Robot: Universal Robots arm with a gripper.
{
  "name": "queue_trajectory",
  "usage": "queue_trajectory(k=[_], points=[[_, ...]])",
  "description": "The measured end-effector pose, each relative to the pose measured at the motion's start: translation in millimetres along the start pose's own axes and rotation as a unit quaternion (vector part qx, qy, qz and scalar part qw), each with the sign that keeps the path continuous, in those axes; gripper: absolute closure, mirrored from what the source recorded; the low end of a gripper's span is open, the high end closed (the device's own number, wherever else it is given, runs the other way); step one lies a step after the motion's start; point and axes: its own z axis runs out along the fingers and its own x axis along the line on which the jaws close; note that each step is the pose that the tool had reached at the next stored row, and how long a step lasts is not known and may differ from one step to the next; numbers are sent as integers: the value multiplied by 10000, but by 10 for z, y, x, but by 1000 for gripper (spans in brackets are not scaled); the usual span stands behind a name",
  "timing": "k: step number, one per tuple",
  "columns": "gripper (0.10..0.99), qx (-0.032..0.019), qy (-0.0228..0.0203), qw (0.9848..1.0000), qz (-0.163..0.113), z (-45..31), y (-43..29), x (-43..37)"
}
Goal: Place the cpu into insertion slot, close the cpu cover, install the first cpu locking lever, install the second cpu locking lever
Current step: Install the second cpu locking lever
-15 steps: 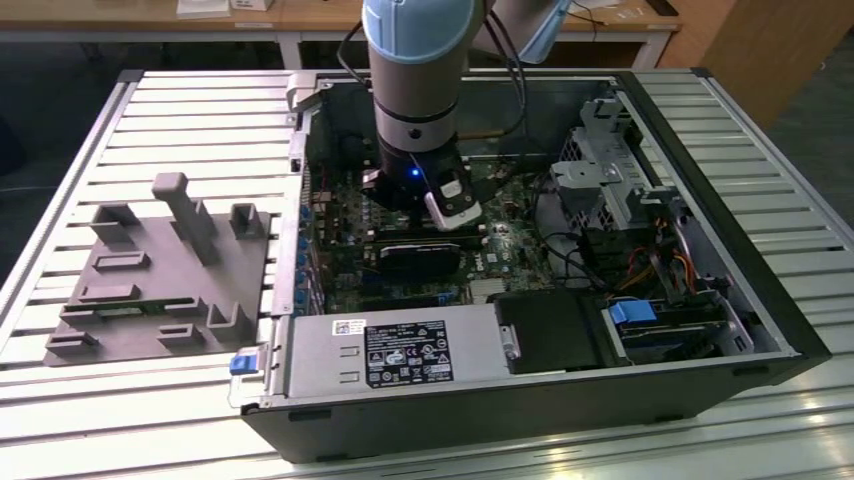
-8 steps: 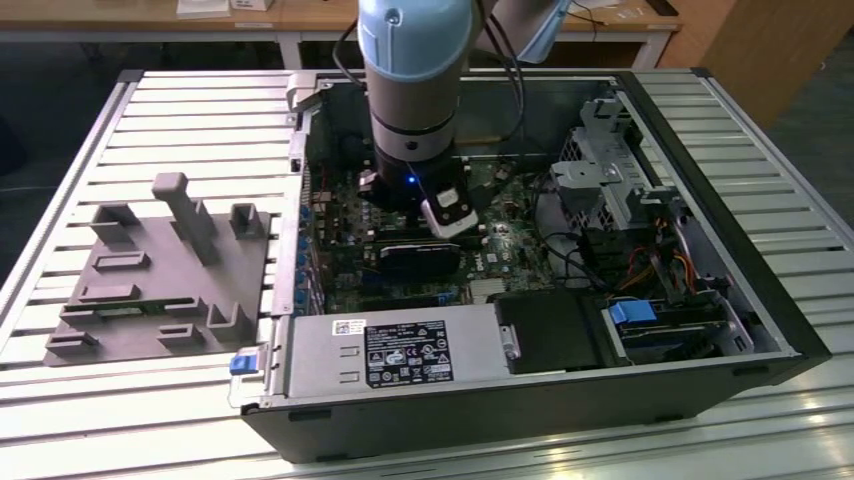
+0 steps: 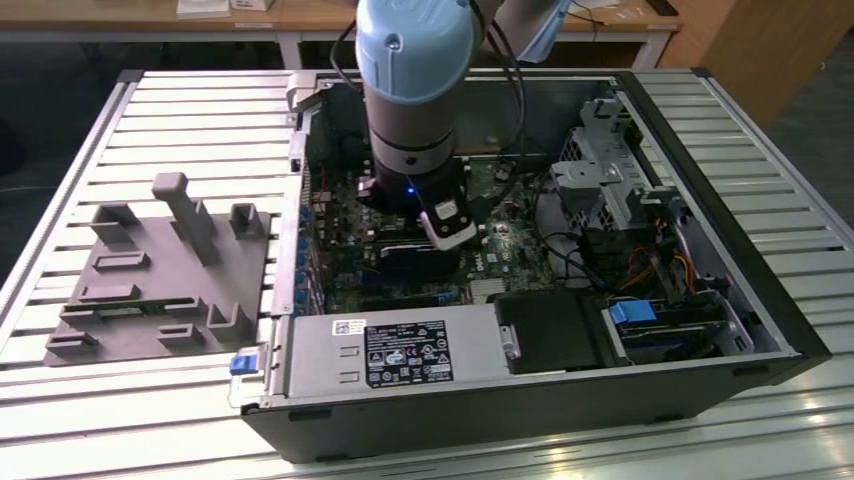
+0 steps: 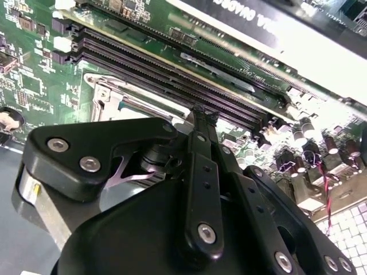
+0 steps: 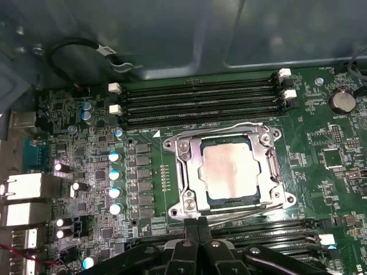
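An open desktop computer case (image 3: 694,200) lies on its side on a slatted metal table (image 3: 200,110). A pale blue and grey robot arm (image 3: 411,90) reaches straight down into the case, over the green motherboard (image 5: 321,154).

In the first wrist view, the insertion slot (image 5: 229,171) sits near the middle of the motherboard, between two banks of long black memory slots (image 5: 200,100). The cpu (image 5: 228,169), a pale silver-grey square, lies flat inside the slot. The cpu cover (image 5: 192,172), a silver metal frame with a square window, is folded down around the chip, and thin wire locking levers (image 5: 229,126) run along the edges of the socket.

The gripper (image 5: 198,229) hangs just beside the socket, at its edge nearest the second bank of memory slots. Its two black fingertips (image 5: 191,229) are pressed together and hold nothing. In the second wrist view, the black gripper linkage (image 4: 200,189) fills the foreground, with a corner of the silver socket frame (image 4: 106,94) beyond it.

On the table beside the case, toward the exterior view's left, rests a grey fixture tray (image 3: 160,280) with raised blocks. A silver power supply (image 3: 387,355) with a black label occupies the near edge of the case.
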Motion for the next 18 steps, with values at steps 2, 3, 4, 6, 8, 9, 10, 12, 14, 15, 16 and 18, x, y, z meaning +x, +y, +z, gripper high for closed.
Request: queue_trajectory(k=[2,3,4,6,8,9,10,12,14,15,16,18], points=[[980,-74,10,10000,1,4,-26,9],[980,-118,15,9999,2,7,-36,15],[980,-158,20,9999,3,10,-44,21],[980,-210,28,9998,-2,18,-52,36],[980,-223,31,9997,-7,26,-55,53],[980,-224,32,9997,-10,29,-57,61],[980,-224,33,9997,-12,31,-60,71],[980,-226,35,9997,-16,38,-64,90],[980,-225,37,9997,-22,43,-68,102],[980,-225,39,9997,-27,44,-67,104],[980,-226,39,9997,-29,46,-65,106],[980,-226,40,9997,-31,48,-63,107]])
